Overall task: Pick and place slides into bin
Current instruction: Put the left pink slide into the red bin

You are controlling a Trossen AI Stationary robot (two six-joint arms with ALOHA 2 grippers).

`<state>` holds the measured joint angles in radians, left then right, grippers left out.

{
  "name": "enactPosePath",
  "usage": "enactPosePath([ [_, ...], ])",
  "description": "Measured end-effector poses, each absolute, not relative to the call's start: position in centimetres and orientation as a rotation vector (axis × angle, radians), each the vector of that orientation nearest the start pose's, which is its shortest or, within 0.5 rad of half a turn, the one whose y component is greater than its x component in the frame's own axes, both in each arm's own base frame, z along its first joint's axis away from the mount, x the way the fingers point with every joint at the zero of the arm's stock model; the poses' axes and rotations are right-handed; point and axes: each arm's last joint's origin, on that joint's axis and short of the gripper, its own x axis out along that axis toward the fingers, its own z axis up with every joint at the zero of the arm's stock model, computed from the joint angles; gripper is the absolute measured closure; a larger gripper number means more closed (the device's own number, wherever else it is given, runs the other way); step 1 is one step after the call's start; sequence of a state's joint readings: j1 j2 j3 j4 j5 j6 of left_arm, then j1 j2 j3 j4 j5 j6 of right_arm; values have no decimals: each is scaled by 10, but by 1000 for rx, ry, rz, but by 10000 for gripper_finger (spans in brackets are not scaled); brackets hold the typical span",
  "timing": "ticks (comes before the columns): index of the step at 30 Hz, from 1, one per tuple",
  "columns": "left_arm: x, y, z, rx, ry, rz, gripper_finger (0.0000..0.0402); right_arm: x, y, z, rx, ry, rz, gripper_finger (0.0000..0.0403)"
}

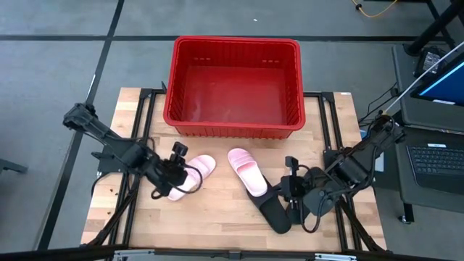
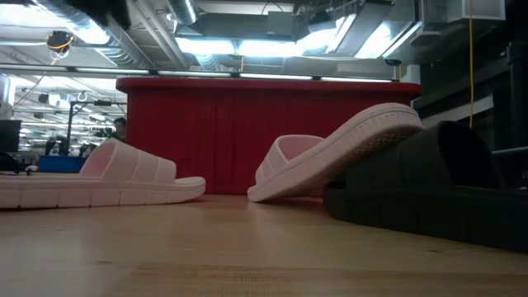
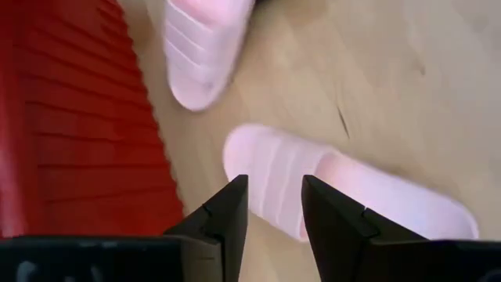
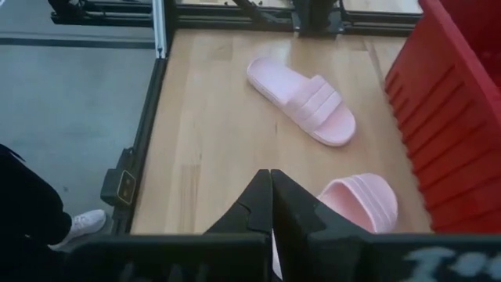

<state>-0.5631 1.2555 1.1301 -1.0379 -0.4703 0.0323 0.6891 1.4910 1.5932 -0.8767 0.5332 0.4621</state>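
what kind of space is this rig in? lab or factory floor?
Probably a robotics lab in a large industrial-style hall. The low view shows exposed ceiling ducts and strip lights beyond the red bin; the high view shows a laptop beside the wooden table, on grey floor.

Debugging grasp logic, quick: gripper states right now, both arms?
Left gripper: open, over a pink slide, holding nothing.
Right gripper: shut, nothing visibly held, near the black slide.

High view looks straight down on the whole counter (image 1: 217, 217); low view sits at its surface, facing the bin (image 2: 264, 132); both wrist views share two pink slides (image 3: 344, 192)
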Motion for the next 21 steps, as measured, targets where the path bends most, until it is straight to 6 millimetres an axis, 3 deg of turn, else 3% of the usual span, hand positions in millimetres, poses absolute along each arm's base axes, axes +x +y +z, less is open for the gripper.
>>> enactPosePath([
  [9,202,-112,257,619,1159,-56,278,248,185,379,23,614,8,393],
  [21,215,-121,237,654,1220,-85,274,248,186,380,-12,601,25,399],
])
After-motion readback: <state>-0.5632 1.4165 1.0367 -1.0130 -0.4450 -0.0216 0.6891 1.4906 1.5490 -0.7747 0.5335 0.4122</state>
